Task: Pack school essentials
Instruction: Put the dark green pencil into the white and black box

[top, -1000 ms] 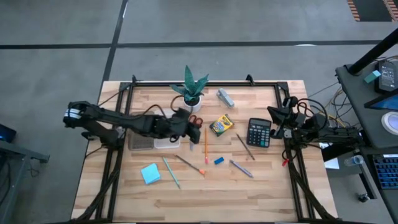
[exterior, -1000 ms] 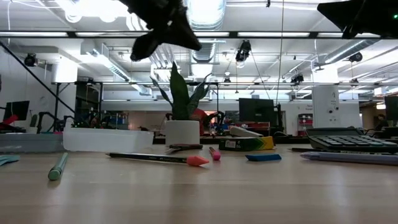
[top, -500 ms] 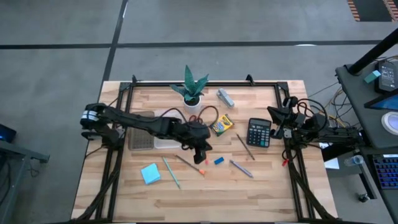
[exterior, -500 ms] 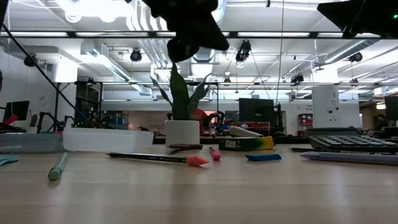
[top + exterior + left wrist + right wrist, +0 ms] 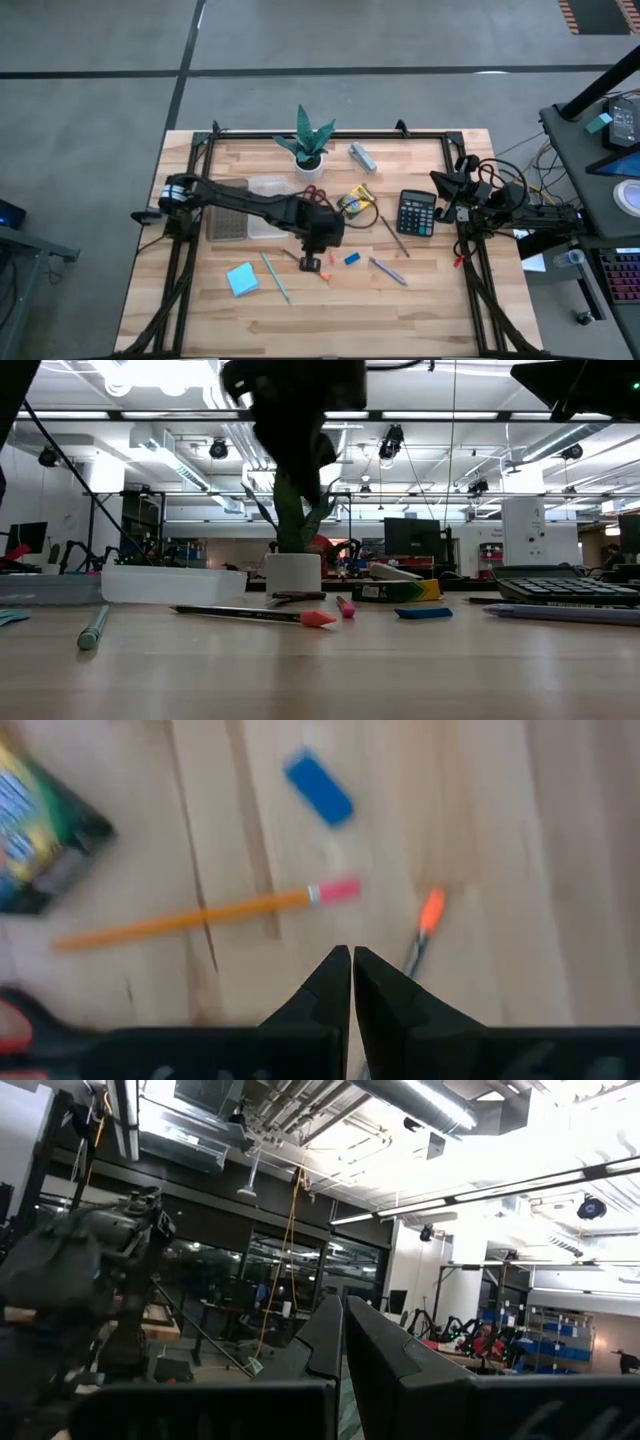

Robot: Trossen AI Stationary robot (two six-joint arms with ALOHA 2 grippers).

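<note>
— Orange-yellow pencil, pink-tipped: where is it?
— Flat on the wood just ahead of the left gripper, whose fingers are pressed together, holding nothing. Probably it hovers there to line up a pick.
— And beyond?
— Blue eraser farther out, crayon box cut off at the edge.
— The right gripper?
— Parked above the table's right side, fingers closed, empty. The pencil is mostly hidden under the arm from above.
</note>
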